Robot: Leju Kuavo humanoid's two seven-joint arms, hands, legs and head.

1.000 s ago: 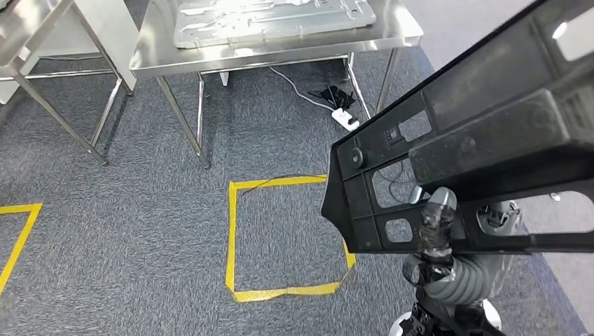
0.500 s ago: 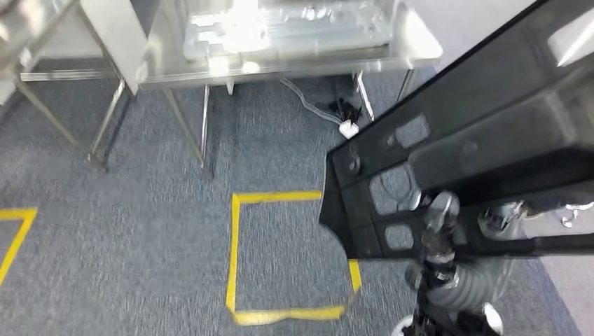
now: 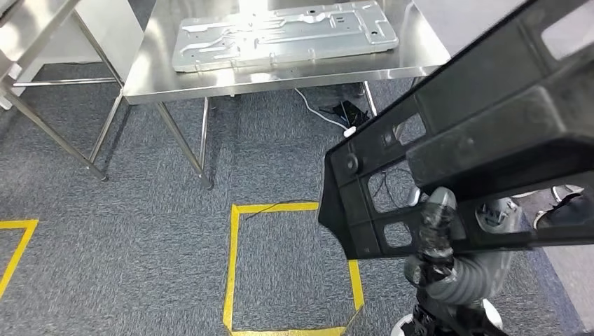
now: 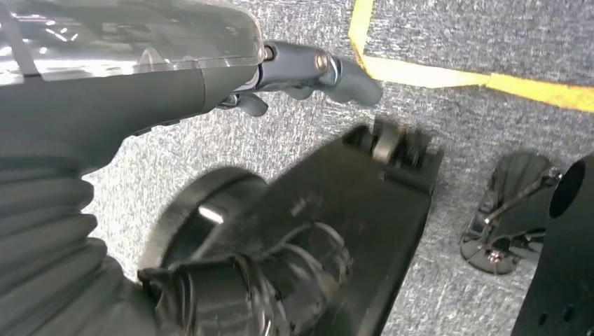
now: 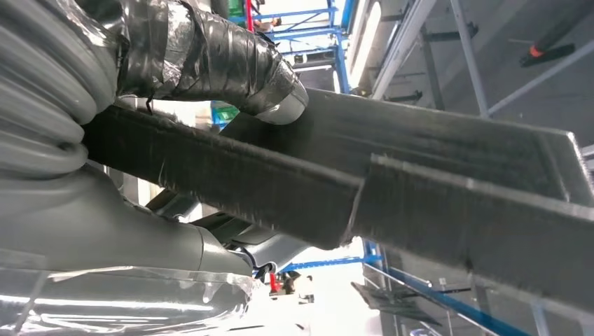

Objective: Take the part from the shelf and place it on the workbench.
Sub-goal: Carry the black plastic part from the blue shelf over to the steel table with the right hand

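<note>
1. Grey carpet (image 3: 140,224) covers the floor in the head view, running from the bottom edge up under the furniture at 12 o'clock.
2. Steel workbench (image 3: 210,80) stands at 12 o'clock on thin legs, with a second steel frame (image 3: 42,119) beside it at 10 o'clock.
3. The black part (image 3: 483,140), a long moulded frame with cut-out windows, slants from 5 o'clock up to 2 o'clock, held off the floor and well apart from the workbench.
4. A flat silver stamped panel (image 3: 280,31) lies on the workbench top at 12 o'clock.
5. A square of yellow tape (image 3: 231,266) marks the carpet at 6 o'clock; another tape corner (image 3: 17,241) shows at 8 o'clock.
6. The right hand (image 3: 436,227) grips the part's lower rail at 5 o'clock; in the right wrist view its taped thumb (image 5: 210,59) presses over the top of the black bar (image 5: 420,175).
7. The left hand (image 4: 210,63) hangs over the carpet holding nothing, its fingers (image 4: 336,70) stretched out.
8. A white power strip (image 3: 348,131) and cable lie under the workbench at 1 o'clock.
</note>
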